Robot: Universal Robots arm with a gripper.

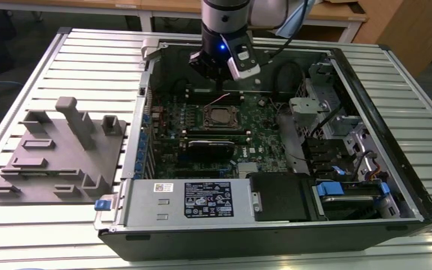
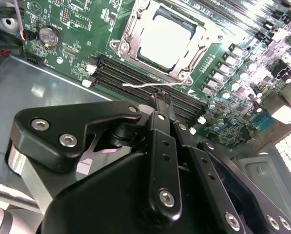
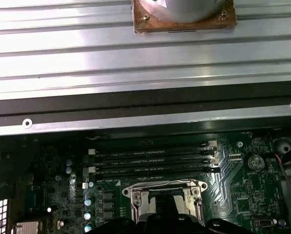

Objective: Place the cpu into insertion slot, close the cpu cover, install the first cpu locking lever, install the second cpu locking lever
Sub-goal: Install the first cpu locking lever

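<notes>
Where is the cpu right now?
The cpu sits in the insertion slot mid-board in the exterior view, under the closed cpu cover, beside the memory slots.

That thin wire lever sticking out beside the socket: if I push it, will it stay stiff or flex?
The lever looks like thin bent wire, so it would probably spring and flex. Its bare rounded metal may slip off the fingers. It lies close over the memory slots, so a slip could scrape them.

The black two-fingered gripper (image 1: 214,83) is hanging with its fingertips down by the memory slots beside the square silvery insertion slot (image 1: 221,117). Black memory slots (image 2: 145,83) are flanking it, and the grey computer case's walls (image 1: 142,121) are hemming in the green board (image 1: 201,143).
</notes>
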